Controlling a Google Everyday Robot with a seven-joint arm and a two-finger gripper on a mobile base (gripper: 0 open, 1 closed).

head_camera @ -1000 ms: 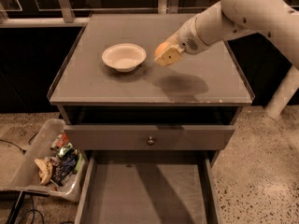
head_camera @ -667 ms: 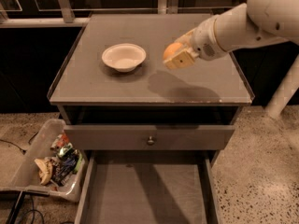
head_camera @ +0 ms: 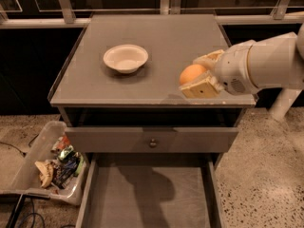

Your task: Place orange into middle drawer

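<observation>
My gripper (head_camera: 198,74) is shut on the orange (head_camera: 191,72), a small round orange fruit held between its two cream-coloured fingers. It hangs in the air above the front right part of the grey cabinet top (head_camera: 156,42), close to the front edge. The white arm reaches in from the right. Below, the middle drawer (head_camera: 147,194) is pulled out toward me, a wide shallow grey tray with a bare floor and the arm's shadow on it. The gripper is higher than the drawer and above its back right corner.
A cream-white bowl (head_camera: 126,58) sits on the cabinet top at left. A shut grey drawer front with a small round knob (head_camera: 152,142) is above the open drawer. A plastic bin of wrappers (head_camera: 50,163) stands on the floor at lower left. A railing runs behind.
The gripper has carried the orange from over the middle right of the cabinet top toward the front edge and closer to me. The bowl and the drawer have not moved.
</observation>
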